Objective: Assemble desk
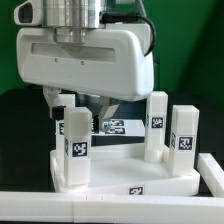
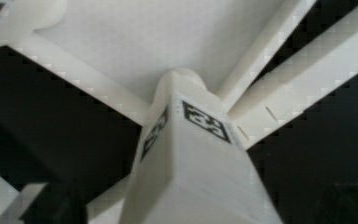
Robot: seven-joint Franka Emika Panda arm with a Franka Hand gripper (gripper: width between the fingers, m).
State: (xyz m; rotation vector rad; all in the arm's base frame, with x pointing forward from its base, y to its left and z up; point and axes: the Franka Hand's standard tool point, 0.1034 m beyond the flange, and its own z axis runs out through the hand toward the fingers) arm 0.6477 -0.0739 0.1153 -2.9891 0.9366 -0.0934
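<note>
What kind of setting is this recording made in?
Probably a lab robot bench: a dark work surface, a green backdrop, and white desk legs bearing printed tracking tags under the gripper.

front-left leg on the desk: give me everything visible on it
The front-left leg is a short square white post, plastic by the look, with a black-and-white tag on its facing side. It stands upright at the tabletop's near corner on the exterior view's left. The gripper hangs open with its fingers on either side of the leg's top; contact cannot be told.
</note>
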